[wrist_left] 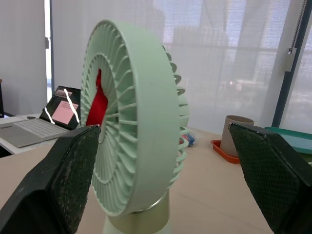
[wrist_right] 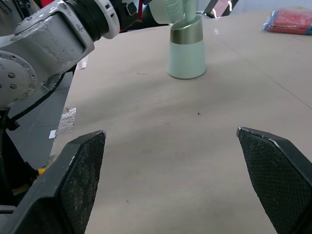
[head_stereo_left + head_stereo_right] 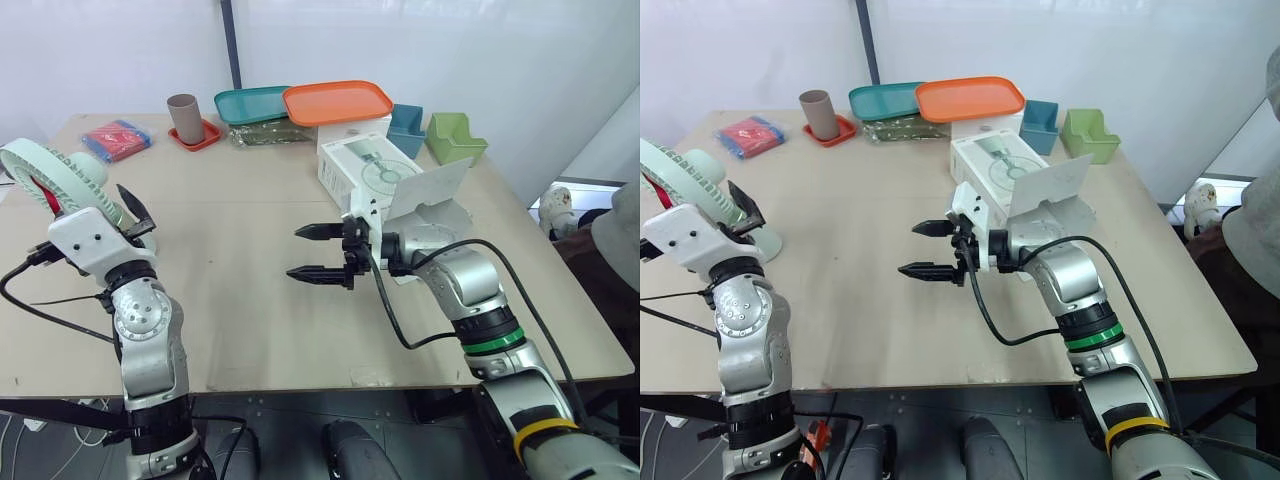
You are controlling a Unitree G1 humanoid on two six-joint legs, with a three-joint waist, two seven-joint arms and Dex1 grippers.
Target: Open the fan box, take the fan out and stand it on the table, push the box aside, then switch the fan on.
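Fan (image 3: 55, 175) is standing on the worktop's (image 3: 250, 300) left; we are holding left gripper (image 1: 163, 127) and right gripper (image 3: 296, 252) spread, empty.

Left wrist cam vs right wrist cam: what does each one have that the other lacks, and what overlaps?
Left wrist extra: the ribbed head of the fan with a red piece inside, a brown cup on a red coaster, and an open laptop.
Right wrist extra: the left arm.
Both: the fan's gold collar and the table. Left gripper and right gripper each have their own jaws open.
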